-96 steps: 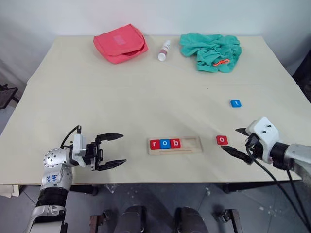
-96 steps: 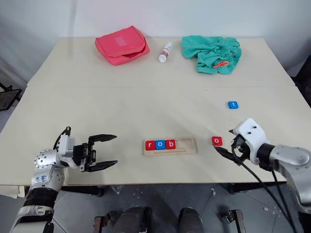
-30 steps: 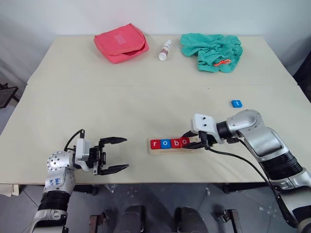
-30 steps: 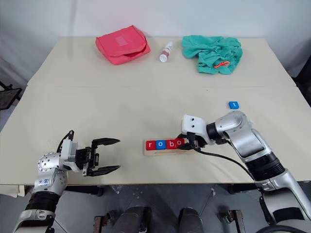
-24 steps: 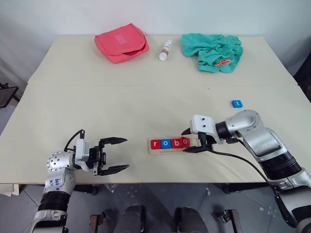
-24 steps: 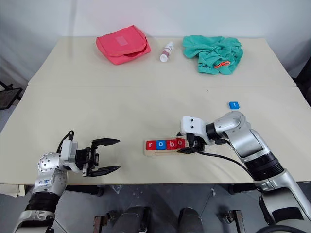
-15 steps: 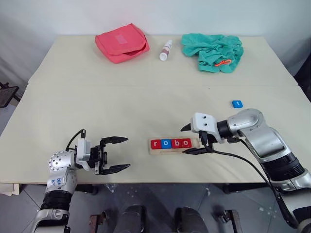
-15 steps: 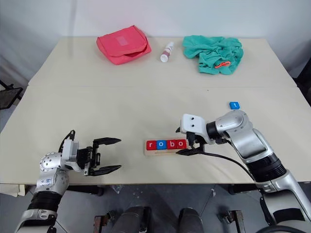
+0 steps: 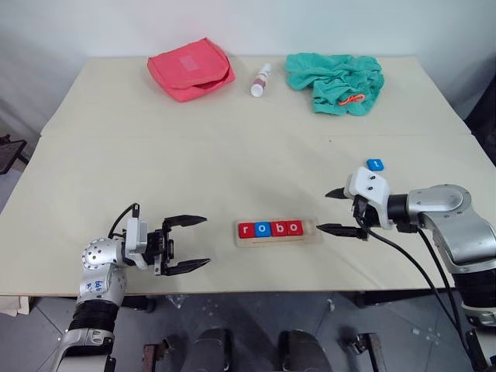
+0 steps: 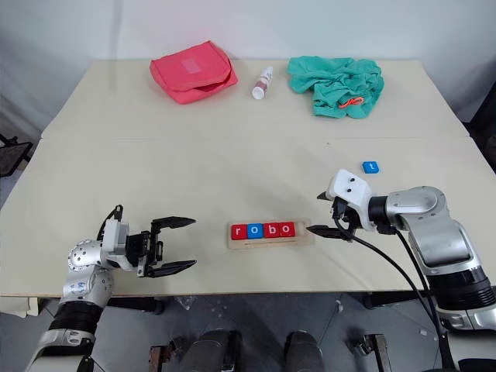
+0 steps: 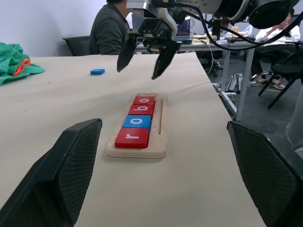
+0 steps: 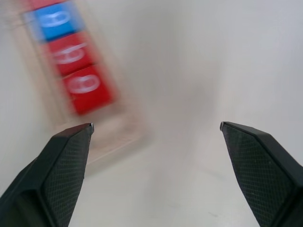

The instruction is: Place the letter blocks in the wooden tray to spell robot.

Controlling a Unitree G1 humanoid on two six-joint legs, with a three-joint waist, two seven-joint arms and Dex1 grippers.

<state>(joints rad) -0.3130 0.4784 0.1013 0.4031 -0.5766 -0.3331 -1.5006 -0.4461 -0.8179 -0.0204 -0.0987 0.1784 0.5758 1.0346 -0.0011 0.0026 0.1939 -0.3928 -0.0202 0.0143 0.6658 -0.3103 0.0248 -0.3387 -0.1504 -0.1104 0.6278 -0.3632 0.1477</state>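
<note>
Tray (image 9: 277,231): holding r, o, b, o (image 9: 294,228); second o newly seated. Right gripper (image 9: 339,211) now empty, spread wide, retreating just beyond tray's end. Blue t (image 9: 375,164) lying behind it on counter (image 9: 194,163), remaining. Left gripper (image 9: 186,243) idling, spread.
</note>
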